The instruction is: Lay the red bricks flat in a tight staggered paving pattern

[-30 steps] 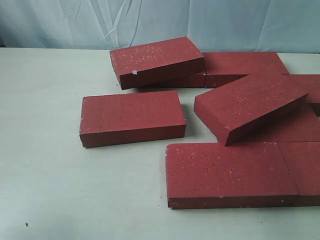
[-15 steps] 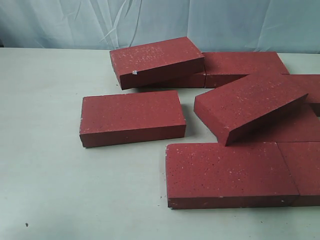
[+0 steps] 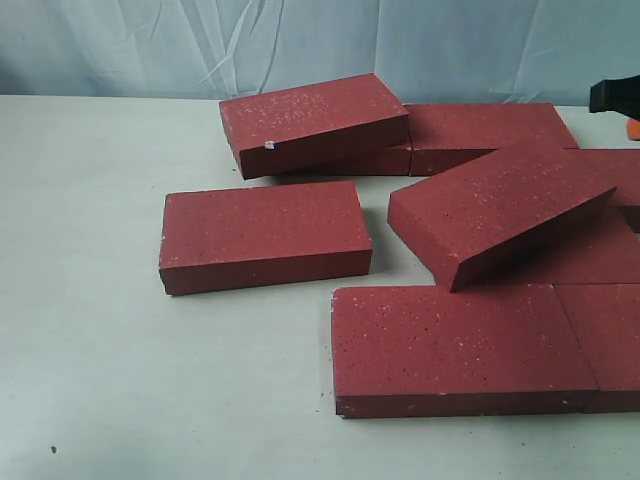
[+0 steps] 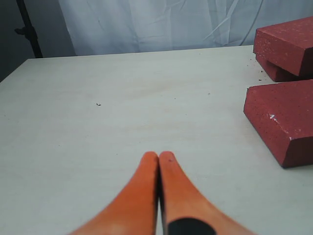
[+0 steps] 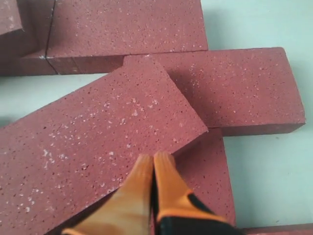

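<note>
Spread closed right gripper [image 5: 153, 157], clasp tilted brick [image 5: 98, 142] across its width, lay flat against neighbours [image 5: 234, 83]; leave closed left gripper [image 4: 159, 155] idle.

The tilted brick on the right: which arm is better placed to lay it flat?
Probably the right. The right gripper, shut, points straight at the tilted brick; the left gripper is over the table, off to the side.
</note>
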